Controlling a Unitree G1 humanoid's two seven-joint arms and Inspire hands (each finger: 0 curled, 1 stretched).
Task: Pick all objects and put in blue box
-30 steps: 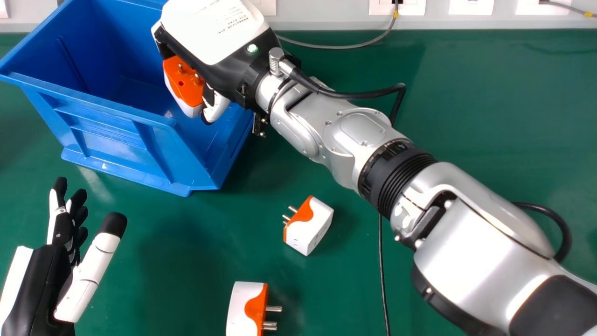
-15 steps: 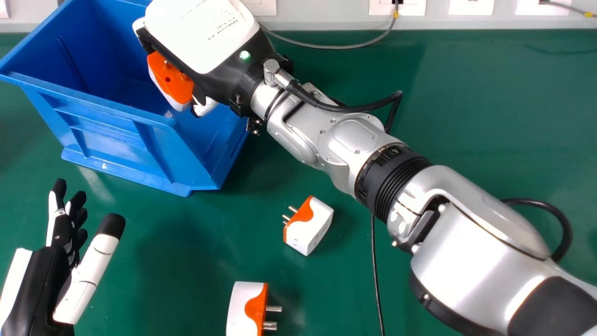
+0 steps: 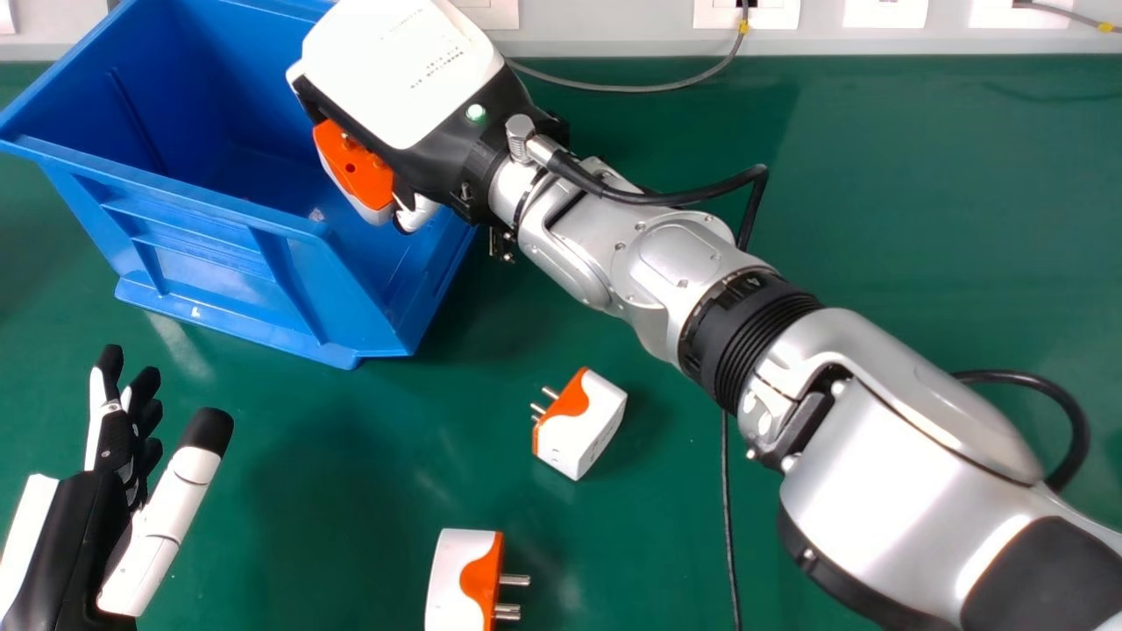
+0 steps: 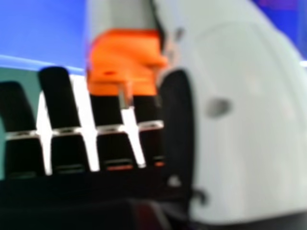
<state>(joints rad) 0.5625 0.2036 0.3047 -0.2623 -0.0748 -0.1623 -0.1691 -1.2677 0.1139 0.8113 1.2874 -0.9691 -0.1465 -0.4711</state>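
1. Right hand (image 3: 403, 79), one: is reaching across the blue box (image 3: 219, 206), its fingers (image 4: 108, 112) partly bent and its thumb (image 4: 180, 124) closing against them, pinching an orange-and-white plug adapter (image 3: 355, 171).
2. Held adapter: is hanging within the outline of the box's mouth, near the front rim; exact height cannot be told. It is being carried there, presumably, so that letting go drops it in.
3. Its aspect: the orange pronged face is turning toward the palm, prongs pointing up in the head view; the long axis is slanting from upper left to lower right. The grip is probably pressing on the body, leaving the prongs unloaded.
4. Middle adapter (image 3: 583, 425), awaiting pickup: is lying on the green table (image 3: 920, 202), prongs pointing left and slightly away, pronged face slanting from upper right to lower left.
5. Near adapter (image 3: 460, 578): is resting at the bottom edge, prongs pointing right, long axis running near to far.
6. Left hand (image 3: 96, 499), idle: is resting at lower left, fingers extended, thumb apart, holding nothing.
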